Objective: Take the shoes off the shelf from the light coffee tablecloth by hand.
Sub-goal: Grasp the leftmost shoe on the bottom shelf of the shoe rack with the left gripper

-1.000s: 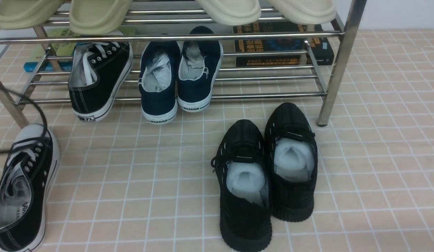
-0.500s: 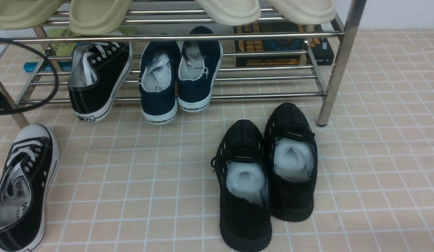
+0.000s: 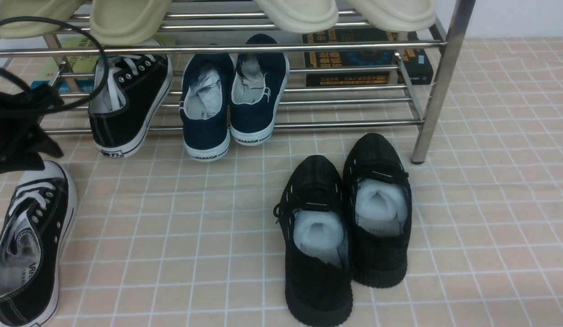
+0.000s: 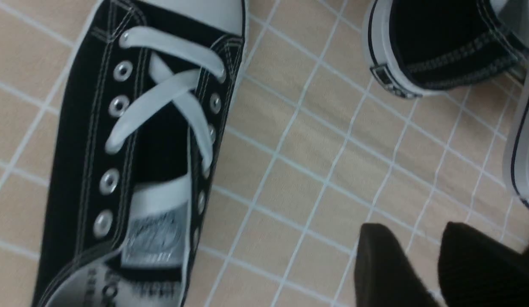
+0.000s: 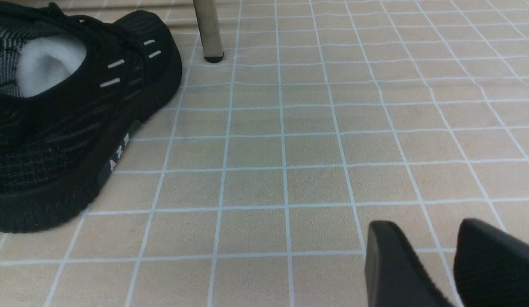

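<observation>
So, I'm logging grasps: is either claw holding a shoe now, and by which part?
Nothing is held. The left claw is open above the tablecloth, near the black canvas sneaker; the right claw is open and empty.

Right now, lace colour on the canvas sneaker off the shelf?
White laces on the black sneaker, clearest in left wrist view.

A plain white wall closes the far side, evenly lit.

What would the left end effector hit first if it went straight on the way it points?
Likely bare tablecloth between the two canvas shoes, just ahead of the left end effector; depth unclear.
</observation>
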Robot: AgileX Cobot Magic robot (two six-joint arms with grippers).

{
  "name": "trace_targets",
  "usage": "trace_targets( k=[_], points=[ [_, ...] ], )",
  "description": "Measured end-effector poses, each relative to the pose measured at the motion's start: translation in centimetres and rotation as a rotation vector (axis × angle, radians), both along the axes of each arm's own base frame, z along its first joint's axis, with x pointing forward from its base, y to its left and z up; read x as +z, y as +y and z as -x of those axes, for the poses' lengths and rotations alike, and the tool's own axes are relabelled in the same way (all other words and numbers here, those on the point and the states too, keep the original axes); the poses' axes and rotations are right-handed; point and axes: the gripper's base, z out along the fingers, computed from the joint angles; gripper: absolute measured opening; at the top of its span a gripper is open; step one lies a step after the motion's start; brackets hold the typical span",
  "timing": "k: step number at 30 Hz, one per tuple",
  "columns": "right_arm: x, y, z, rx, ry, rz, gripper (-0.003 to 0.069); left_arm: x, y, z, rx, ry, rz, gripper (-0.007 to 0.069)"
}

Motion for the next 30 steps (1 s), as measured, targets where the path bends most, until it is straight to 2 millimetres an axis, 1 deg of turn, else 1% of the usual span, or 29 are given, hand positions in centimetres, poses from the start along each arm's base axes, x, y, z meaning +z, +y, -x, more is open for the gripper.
trace_targets(
  k=[1, 2, 4, 6, 7, 8, 9, 12, 19, 23, 25, 28, 29, 30],
  points=[
    [0.0, 0.0, 0.0, 0.0, 0.0, 0.0, 0.024, -0.2, 0.0, -0.1, 0.0, 0.005, 0.001, 0.0295],
    [0.0, 0.0, 0.0, 0.0, 0.0, 0.0, 0.024, -0.3, 0.2, -1.2, 0.003, -0.004, -0.002, 0.035],
    [0.0, 0.0, 0.0, 0.0, 0.0, 0.0, 0.024, -0.2, 0.5, -2.4, 0.01, -0.026, -0.002, 0.0409],
    [0.0, 0.0, 0.0, 0.0, 0.0, 0.0, 0.024, 0.1, 0.6, -3.0, 0.015, -0.048, 0.002, 0.0438],
    [0.0, 0.0, 0.0, 0.0, 0.0, 0.0, 0.024, 0.5, 0.7, -4.0, 0.026, -0.082, 0.015, 0.0468],
    [0.0, 0.0, 0.0, 0.0, 0.0, 0.0, 0.024, 0.6, 0.7, -4.6, 0.035, -0.098, 0.033, 0.0484],
    [0.0, 0.0, 0.0, 0.0, 0.0, 0.0, 0.024, 0.7, 0.7, -5.0, 0.041, -0.114, 0.045, 0.049],
    [0.0, 0.0, 0.0, 0.0, 0.0, 0.0, 0.024, 0.1, 0.6, -6.2, 0.06, -0.13, 0.103, 0.05],
    [0.0, 0.0, 0.0, 0.0, 0.0, 0.0, 0.024, -3.3, 0.5, -8.5, 0.045, -0.114, 0.158, 0.0498],
    [0.0, 0.0, 0.0, 0.0, 0.0, 0.0, 0.024, -5.1, 0.5, -9.3, 0.026, -0.092, 0.174, 0.0467],
    [0.0, 0.0, 0.0, 0.0, 0.0, 0.0, 0.024, -5.8, 0.5, -9.6, 0.016, -0.082, 0.176, 0.0422],
    [0.0, 0.0, 0.0, 0.0, 0.0, 0.0, 0.024, -6.3, 0.5, -9.6, 0.0, -0.068, 0.168, 0.0316],
    [0.0, 0.0, 0.0, 0.0, 0.0, 0.0, 0.024, -6.4, 0.5, -9.6, -0.007, -0.066, 0.163, 0.0265],
    [0.0, 0.0, 0.0, 0.0, 0.0, 0.0, 0.024, -6.4, 0.6, -9.6, -0.012, -0.061, 0.157, 0.0189]
  ],
)
